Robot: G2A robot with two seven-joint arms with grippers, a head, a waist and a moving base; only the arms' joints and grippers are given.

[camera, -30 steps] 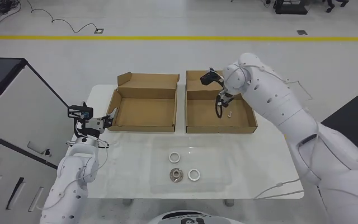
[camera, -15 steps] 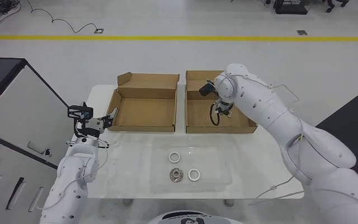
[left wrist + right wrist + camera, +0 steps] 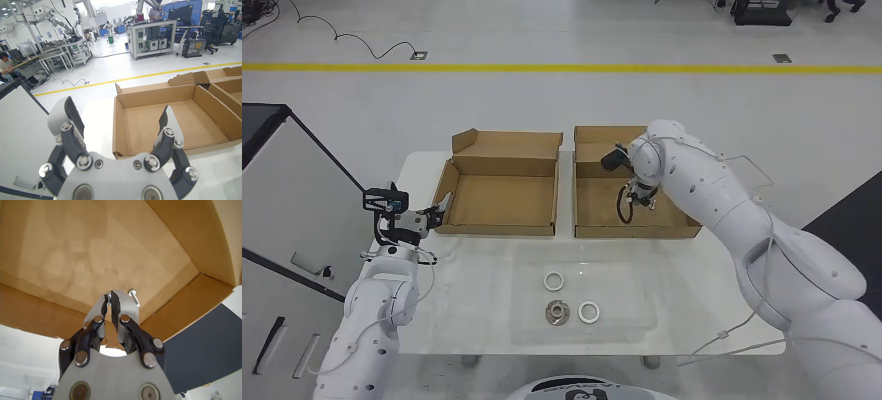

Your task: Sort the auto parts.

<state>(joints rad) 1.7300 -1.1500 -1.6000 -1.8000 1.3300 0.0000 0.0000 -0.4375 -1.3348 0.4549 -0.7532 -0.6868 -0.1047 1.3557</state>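
Cardboard boxes [image 3: 507, 152] [image 3: 637, 232] 2 | right claw [image 3: 109, 295] pinching bolt [image 3: 108, 299] | second bolt [image 3: 134, 298] loose | left claw [image 3: 118, 108] wide | rings [image 3: 554, 282] [image 3: 589, 312] 2, probably

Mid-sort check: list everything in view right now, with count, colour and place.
Table: 1, white, carries everything below.
Empty box: 1, brown cardboard, open, on the far half of the table.
Bolt box: 1, brown cardboard, open, right beside the empty box.
Held bolt: 1, silver, gripped inside the bolt box.
Loose bolt: 1, silver, lying on the bolt box's floor near a corner.
White rings: 2, white, on the near half of the table.
Metal disc: 1, grey, beside the rings.
Left gripper: 1, open and empty, at the table's edge by the empty box.
Right gripper: 1, shut on the held bolt, down in the bolt box.
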